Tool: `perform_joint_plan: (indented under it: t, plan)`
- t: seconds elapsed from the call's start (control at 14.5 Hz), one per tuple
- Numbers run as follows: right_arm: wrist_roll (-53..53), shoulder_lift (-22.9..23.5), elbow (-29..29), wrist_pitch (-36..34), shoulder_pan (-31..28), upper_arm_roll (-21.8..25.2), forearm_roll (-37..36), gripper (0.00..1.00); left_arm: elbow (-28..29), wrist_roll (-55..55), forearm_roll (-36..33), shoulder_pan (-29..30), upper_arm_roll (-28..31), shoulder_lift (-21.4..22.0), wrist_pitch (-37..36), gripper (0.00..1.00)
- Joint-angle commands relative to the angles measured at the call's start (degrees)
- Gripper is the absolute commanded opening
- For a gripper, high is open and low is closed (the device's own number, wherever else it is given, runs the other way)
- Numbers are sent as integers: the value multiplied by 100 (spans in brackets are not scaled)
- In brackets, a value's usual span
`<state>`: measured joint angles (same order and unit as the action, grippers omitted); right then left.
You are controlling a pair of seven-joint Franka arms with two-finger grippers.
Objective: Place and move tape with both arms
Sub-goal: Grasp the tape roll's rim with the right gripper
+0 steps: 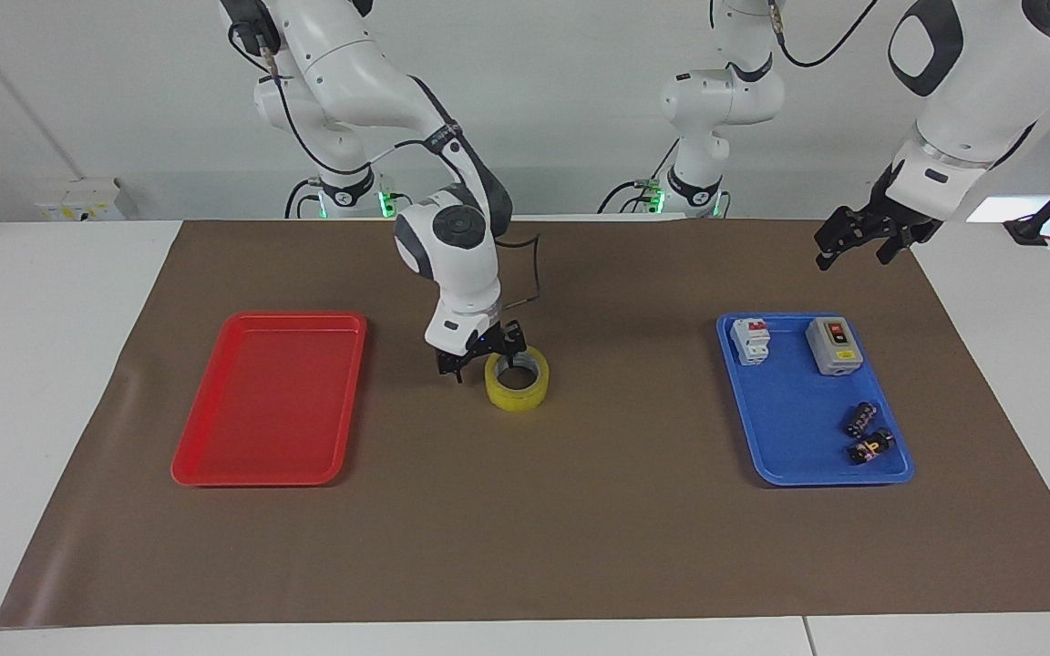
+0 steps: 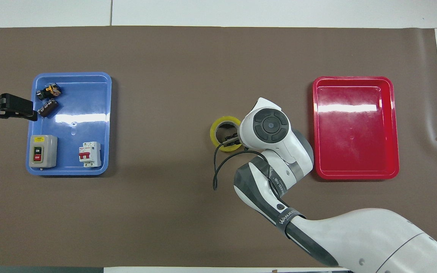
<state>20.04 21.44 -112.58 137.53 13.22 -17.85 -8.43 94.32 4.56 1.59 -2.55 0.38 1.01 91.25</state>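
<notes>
Facing view: right gripper (image 1: 483, 362) low at the tape (image 1: 517, 377), fingers open astride its wall; tape mid-mat between red tray (image 1: 272, 397) and blue tray (image 1: 812, 401). Overhead, those fingers show beside the wrist. Left gripper (image 1: 862, 242) waits, open, over mat beside blue tray.

Facing camera sits high, looking back at the robots; overhead camera looks steeply down from their end (half a turn apart); both share the brown mat (image 1: 580, 528) (image 2: 188, 227)
</notes>
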Motion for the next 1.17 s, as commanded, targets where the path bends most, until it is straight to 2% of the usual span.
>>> perform_joint_plan:
  t: [0.0, 0.07, 0.14, 0.28, 0.34, 0.69, 0.96, 1.1]
  plan:
    - [132, 53, 34, 142, 23, 1, -194, 87, 165, -69, 149, 88, -30, 163, 6, 100]
    - [132, 62, 34, 160, 23, 1, -255, 60, 165, -69, 149, 88, -30, 163, 6, 100]
    - [140, 70, 34, 160, 14, 1, -281, 29, 156, -69, 149, 88, -30, 163, 6, 100]
    - [140, 70, 26, 160, 5, -8, -290, 7, 156, -69, 149, 88, -30, 163, 6, 100]
    - [149, 70, 26, 160, 5, -8, -290, 0, 165, -69, 149, 88, -47, 163, 6, 100]
    - [377, 70, 104, 38, -30, 1, -290, 0, 156, -69, 149, 88, -30, 163, 6, 100]
    - [378, -218, 1034, -1401, -292, -17, -203, 0, 165, -69, 149, 88, -30, 163, 6, 100]
    - [369, -613, 1168, -1807, -634, -17, -194, 0, 156, -69, 149, 88, -30, 163, 6, 100]
